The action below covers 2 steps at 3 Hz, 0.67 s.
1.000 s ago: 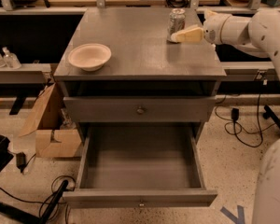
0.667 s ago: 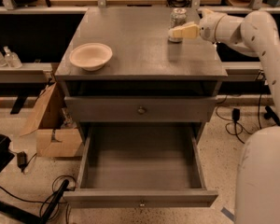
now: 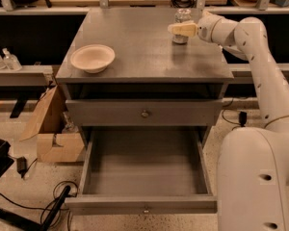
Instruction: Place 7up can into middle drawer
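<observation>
sliding leftward since a second ago, the pale cream tool (image 3: 176, 29) now lies across the middle of the small, silvery, green-marked 7up can (image 3: 183, 17). before, it hung just to the can's right and a little nearer the camera. the can itself has not shifted.

from the left: an open brown cardboard box (image 3: 48, 129) sits on the floor beside the cabinet. on the grey flat-topped counter (image 3: 144, 32), near its left front corner, rests a shallow cream bowl (image 3: 92, 57), well apart from the can. below the counter's top comes a shut grey drawer front (image 3: 111, 113) with a small knob. under that the wide grey middle drawer (image 3: 144, 162) stands pulled well out, its flat tray open to above.

further right, toward the counter's far right corner, the 7up can stands upright, its long axis vertical. the tool reaches it from the right, held level, so its length runs crosswise to the can's axis at about mid-height. part of the tool passes in front of the can; whether the tool is spread about it or already pinching it, i cannot tell. the white jointed arm (image 3: 260, 57) runs off rightward and bends down to the robot's bulky white base (image 3: 260, 177) at the lower right.

judging by this, the grasp is the step in hand. the drawer lies below the can, nearer the camera and slightly left. once held, the can must come up, forward over the counter's front edge, and down.
</observation>
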Tool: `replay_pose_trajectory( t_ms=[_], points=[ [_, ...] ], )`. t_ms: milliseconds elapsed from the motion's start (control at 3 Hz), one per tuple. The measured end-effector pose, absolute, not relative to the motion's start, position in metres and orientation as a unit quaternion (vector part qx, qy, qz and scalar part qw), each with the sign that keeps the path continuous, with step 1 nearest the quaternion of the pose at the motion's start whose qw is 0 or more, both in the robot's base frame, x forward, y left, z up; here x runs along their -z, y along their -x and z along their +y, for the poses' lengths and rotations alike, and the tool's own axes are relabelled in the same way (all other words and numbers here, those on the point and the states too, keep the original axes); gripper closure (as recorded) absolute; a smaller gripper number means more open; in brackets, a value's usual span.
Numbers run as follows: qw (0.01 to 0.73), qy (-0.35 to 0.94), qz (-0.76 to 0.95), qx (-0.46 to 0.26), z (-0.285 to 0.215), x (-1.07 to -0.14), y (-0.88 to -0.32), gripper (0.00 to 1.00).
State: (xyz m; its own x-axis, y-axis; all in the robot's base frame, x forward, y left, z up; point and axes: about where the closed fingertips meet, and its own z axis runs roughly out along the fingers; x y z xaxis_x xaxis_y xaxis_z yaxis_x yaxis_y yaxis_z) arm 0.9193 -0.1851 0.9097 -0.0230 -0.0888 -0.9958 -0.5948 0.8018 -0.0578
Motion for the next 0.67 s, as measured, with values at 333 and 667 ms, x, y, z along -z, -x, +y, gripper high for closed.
replay_pose_trajectory(
  t_ms=[333, 667],
  points=[
    [0.654, 0.228, 0.692, -0.203, -0.1740, -0.9028, -0.9357, 0.03],
    [0.654, 0.222, 0.694, -0.203, -0.1673, -0.8997, -0.9439, 0.26]
  ],
)
